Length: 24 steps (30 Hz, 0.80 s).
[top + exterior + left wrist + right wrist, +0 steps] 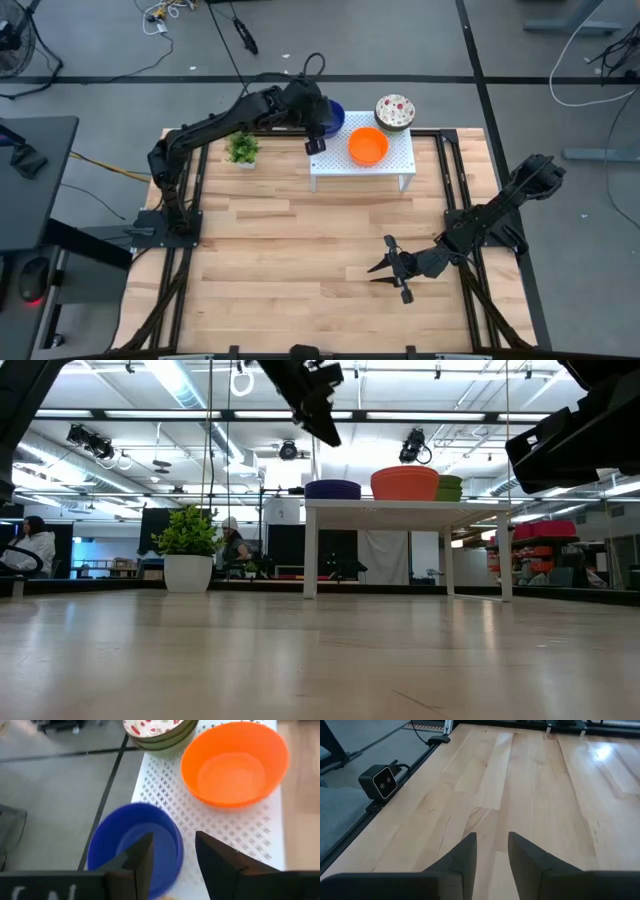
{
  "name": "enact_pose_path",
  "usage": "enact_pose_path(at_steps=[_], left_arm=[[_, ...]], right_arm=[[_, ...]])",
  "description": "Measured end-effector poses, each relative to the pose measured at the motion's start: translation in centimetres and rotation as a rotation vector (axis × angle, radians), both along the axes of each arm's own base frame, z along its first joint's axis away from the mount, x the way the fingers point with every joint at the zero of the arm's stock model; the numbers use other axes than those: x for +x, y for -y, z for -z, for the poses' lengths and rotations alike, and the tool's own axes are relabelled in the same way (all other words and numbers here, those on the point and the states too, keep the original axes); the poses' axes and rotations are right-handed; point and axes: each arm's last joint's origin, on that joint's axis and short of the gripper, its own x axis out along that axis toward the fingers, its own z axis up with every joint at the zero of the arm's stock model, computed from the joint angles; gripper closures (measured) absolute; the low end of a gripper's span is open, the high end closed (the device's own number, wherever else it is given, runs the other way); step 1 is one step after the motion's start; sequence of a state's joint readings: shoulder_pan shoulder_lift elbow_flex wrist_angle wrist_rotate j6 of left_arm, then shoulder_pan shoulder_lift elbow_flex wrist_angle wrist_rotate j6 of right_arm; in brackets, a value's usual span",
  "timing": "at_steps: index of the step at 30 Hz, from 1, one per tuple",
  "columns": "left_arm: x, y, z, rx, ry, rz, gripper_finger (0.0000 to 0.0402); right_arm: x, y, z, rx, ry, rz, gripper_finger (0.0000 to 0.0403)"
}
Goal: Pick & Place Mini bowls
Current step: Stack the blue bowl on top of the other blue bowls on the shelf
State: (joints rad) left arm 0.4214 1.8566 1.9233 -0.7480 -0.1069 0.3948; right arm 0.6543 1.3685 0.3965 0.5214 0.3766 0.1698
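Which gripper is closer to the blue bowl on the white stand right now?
Left. The left gripper hangs right over the blue bowl at the white stand's end, fingers apart. The right gripper waits far off over the table's near right side.

No readable text, label, brand, number or sign on anything in view.

overhead, table-level, two wrist views

Left end effector [318,140] extended far, fingers parted; right end effector [392,268] low, parted.
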Motion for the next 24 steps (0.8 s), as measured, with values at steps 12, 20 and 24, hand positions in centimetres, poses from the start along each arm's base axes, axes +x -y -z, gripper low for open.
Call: enact_pose_path(at_steps=[12, 20, 24], left_arm=[[-6.4, -3.7, 3.0, -0.214, -0.293, -0.464, 0.0389], [-4.5, -5.3, 6.0, -0.119, -0.099, -0.446, 0.0393], [-3.7, -5.3, 5.7, -0.111, -0.019, -0.411, 0.0397]], right_arm=[[0.0, 0.0, 0.1, 0.037, -0.016, 0.017, 0.0289], [0.0, 0.0, -0.1, 0.034, 0.0, 0.011, 0.0289], [0.0, 0.0, -0.1, 0.032, 0.0, 0.011, 0.0289]])
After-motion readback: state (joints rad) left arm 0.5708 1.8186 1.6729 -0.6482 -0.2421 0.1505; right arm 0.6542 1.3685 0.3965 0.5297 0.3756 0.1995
